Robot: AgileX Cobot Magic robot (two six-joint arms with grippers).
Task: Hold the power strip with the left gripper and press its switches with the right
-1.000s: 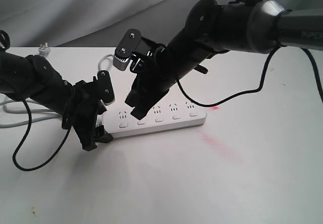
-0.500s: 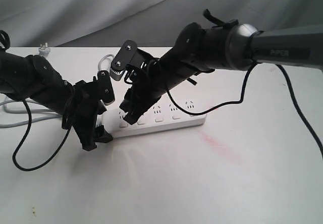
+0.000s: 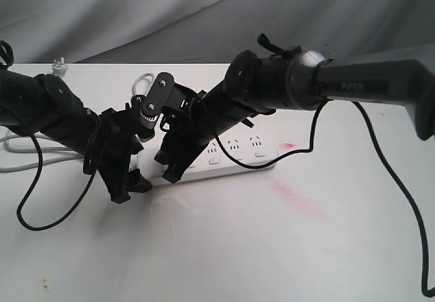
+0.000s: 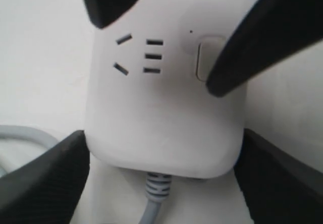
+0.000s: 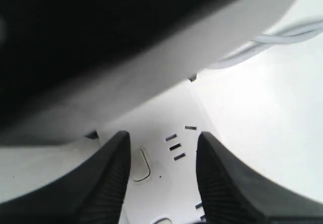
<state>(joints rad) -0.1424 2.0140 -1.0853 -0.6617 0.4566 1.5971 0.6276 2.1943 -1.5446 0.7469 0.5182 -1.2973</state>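
Lying flat on the white surface [image 3: 285,247], the power strip [image 3: 234,160] has its cord [image 4: 153,204] end pinched between the jaws of your left gripper [image 4: 161,135]. Your right gripper [image 3: 166,168] hangs over that same end with jaws spread. One fingertip [image 4: 237,62] overlaps the end switch [image 4: 203,57], but you cannot tell whether it touches.
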